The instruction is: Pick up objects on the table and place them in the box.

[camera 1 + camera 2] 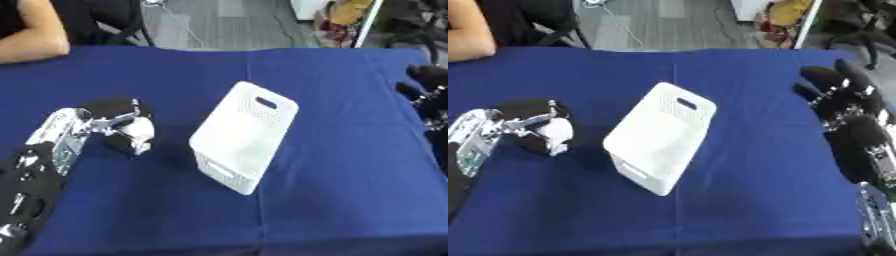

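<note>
Left eye view first, from its left edge: the robot's left arm comes up from the lower-left corner, black near the bottom and silver toward the wrist, lying low along the blue tabletop (350, 165). At its end the left hand (122, 124) is bent over toward the middle of the tabletop, its fingers (140, 131) curled downward into a closed bunch. A pale, whitish shape shows inside the curl — whether that is part of the hand or a small object held in it cannot be told. The hand sits at or just above the cloth, with its shadow close beneath it.

Just to the right of that hand, near but not touching, is the white box (245, 135). It is a perforated plastic bin with a handle slot cut in one end wall, and it stands upright on the tabletop with the slotted end wall pointing away and to the right. Its nearer end is toward the lower middle of the picture. What is inside it cannot be seen from here.

Farther right, well apart from the box, the right hand (842, 95) shows best in the right eye view — raised at the right edge, above the tabletop's right side. Its fingers (820, 75) are extended and spread, pointing up and away, holding nothing and touching nothing. The silver forearm runs down from it along the right edge toward the lower-right corner.
</note>
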Controlling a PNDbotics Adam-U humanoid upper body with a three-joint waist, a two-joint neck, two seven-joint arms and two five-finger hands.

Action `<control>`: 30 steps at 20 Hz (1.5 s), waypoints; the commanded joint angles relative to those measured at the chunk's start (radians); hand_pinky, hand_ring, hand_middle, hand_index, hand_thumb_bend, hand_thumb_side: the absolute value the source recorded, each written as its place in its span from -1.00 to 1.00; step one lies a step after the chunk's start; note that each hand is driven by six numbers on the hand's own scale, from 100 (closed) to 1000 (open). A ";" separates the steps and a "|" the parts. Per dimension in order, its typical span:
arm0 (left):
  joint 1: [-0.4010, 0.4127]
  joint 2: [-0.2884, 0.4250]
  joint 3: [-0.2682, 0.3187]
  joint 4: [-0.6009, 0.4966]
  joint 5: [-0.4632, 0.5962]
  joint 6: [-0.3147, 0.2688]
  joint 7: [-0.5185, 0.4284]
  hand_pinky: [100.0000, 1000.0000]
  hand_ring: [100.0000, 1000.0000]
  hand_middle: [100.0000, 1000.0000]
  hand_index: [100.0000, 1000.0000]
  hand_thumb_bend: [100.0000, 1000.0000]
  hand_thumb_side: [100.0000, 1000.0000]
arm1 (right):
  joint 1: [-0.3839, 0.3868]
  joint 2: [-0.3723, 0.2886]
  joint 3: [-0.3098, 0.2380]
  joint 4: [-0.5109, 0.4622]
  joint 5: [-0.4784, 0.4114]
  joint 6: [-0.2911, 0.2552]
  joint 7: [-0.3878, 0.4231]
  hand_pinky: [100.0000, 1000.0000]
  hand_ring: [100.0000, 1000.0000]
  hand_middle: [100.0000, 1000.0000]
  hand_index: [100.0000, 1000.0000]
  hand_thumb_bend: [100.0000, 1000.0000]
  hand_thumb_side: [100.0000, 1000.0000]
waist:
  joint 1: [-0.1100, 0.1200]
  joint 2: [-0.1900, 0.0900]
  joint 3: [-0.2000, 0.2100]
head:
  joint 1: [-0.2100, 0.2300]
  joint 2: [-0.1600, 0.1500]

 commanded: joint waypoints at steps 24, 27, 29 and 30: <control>0.017 0.027 0.130 -0.429 0.614 0.302 0.273 -1.00 -1.00 -0.22 0.18 -1.00 -0.04 | 0.003 -0.013 -0.007 -0.017 0.003 0.000 -0.002 0.94 1.00 0.75 1.00 -1.00 0.11 | 0.000 -0.014 0.008 | -0.010 -0.007; 0.001 0.008 0.113 -0.449 0.640 0.297 0.286 -1.00 -0.99 -0.21 0.18 -1.00 -0.02 | 0.002 -0.013 -0.006 -0.017 0.002 0.001 0.000 0.94 1.00 0.75 1.00 -1.00 0.11 | 0.000 -0.014 0.008 | -0.008 -0.006; -0.016 -0.011 0.101 -0.461 0.654 0.293 0.294 -1.00 -0.99 -0.22 0.18 -1.00 0.01 | 0.003 -0.013 -0.005 -0.017 0.001 0.001 0.002 0.94 1.00 0.75 1.00 -1.00 0.11 | -0.001 -0.015 0.007 | -0.006 -0.005; -0.026 -0.023 0.093 -0.467 0.659 0.290 0.296 -1.00 -0.98 -0.21 0.18 -1.00 -0.01 | 0.002 -0.013 -0.005 -0.017 0.001 0.001 0.002 0.94 1.00 0.75 1.00 -1.00 0.11 | -0.001 -0.015 0.006 | -0.004 -0.005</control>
